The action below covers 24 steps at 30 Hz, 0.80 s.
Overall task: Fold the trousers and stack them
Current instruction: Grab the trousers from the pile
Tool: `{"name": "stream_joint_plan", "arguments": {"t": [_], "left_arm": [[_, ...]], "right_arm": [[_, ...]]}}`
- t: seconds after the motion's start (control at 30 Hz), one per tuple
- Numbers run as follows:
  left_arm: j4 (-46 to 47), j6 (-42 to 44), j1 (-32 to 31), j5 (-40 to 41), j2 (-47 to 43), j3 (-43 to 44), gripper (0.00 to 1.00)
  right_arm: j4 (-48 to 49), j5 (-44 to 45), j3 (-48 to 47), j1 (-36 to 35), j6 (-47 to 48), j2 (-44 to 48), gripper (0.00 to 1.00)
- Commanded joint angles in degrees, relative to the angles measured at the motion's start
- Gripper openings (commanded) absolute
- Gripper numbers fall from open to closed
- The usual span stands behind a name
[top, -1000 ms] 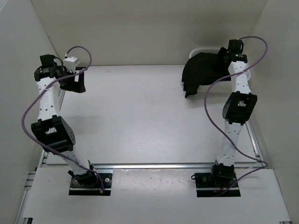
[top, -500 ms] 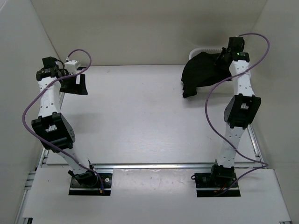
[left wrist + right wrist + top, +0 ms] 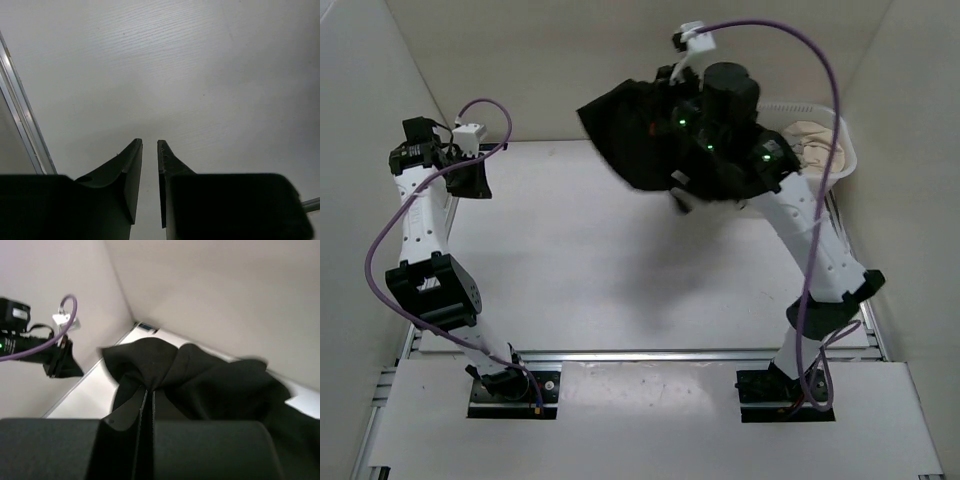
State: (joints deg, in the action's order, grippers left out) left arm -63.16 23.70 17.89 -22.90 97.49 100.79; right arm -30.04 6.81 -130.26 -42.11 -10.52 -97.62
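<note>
Right gripper (image 3: 149, 390) was clamped tight on the trousers (image 3: 635, 135), its two dark fingers (image 3: 125, 410) pressed together with a gather of black fabric pinched at their tips. In the top view the black trousers hung in the air as a bunched mass above the far edge of the table (image 3: 600, 260), about midway along it, with the right arm reaching over from the near right corner. Motion blur softened the cloth's outline, so I could not tell whether any part of it touched the table. Small green lights (image 3: 680, 123) glowed on the right wrist just over the cloth.

Left gripper (image 3: 149, 145) hovered over the far left corner of the table with its fingers drawn close, only a narrow slit between them and nothing in it. An aluminium rail (image 3: 22, 125) ran along the table's left edge just beside it.

At the far right corner sat a white basket (image 3: 845, 150) holding a beige garment (image 3: 815, 140), to the right of the hanging trousers.

A purple cable (image 3: 790, 40) looped high over the right arm, and another (image 3: 380, 250) trailed down the left arm. The right wrist view showed a small white camera housing on the left arm's wrist and a pale label (image 3: 20, 313) on a black housing; the label was probably printed, but too blurred to read.
</note>
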Motion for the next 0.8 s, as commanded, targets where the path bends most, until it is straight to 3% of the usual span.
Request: {"name": "stream_joint_plan", "arguments": {"t": [0.0,0.07,0.1,0.13,0.2,0.23,0.33,0.4,0.43,0.57,0.77], "left_arm": [[-1.09,-0.15,0.13,0.57,-3.01,3.97,0.31],[-1.09,-0.15,0.13,1.18,-3.54,4.59,0.39],[-1.09,-0.15,0.13,1.88,-4.06,4.59,0.48],[-1.09,0.37,0.13,2.41,-4.07,4.59,0.57],[-1.61,1.07,0.13,4.08,-4.07,4.06,0.64],[-1.62,1.08,0.13,4.09,-4.07,2.58,0.65],[-2.4,3.36,0.13,4.7,-4.07,-1.54,0.67],[-2.94,5.12,0.13,4.0,-4.07,-4.27,0.67],[-3.81,6.95,0.13,4.0,-4.07,-5.86,0.69],[-3.29,10.48,0.13,5.49,-5.9,-18.57,0.69],[0.57,13.73,-0.4,8.65,-8.19,-32.31,0.69]], "right_arm": [[0.86,2.69,0.97,-2.27,-4.06,-8.36,0.0],[1.56,-1.86,2.55,-4.11,-4.67,-12.39,0.0],[1.57,-6.24,2.55,-4.73,-4.68,-14.15,0.03],[-0.87,-8.63,1.25,-5.78,-4.68,-15.91,0.32],[-4.83,-13.46,-2.17,-6.32,-2.5,-21.27,0.87],[-10.59,-15.4,-5.15,-6.32,-1.79,-24.34,0.99],[-13.81,-12.97,-5.47,-4.84,-1.86,-23.06,0.99],[-11.28,-10.6,2.77,-2.9,-3.61,-16.22,0.99],[-9.79,-10.59,13.17,-0.2,-6.67,-13.5,0.99],[-6.87,-12.42,35.26,6.33,-10.48,-1.11,0.99],[-13.11,-15.25,51.14,3.53,-4.07,0.59,0.97]]}}
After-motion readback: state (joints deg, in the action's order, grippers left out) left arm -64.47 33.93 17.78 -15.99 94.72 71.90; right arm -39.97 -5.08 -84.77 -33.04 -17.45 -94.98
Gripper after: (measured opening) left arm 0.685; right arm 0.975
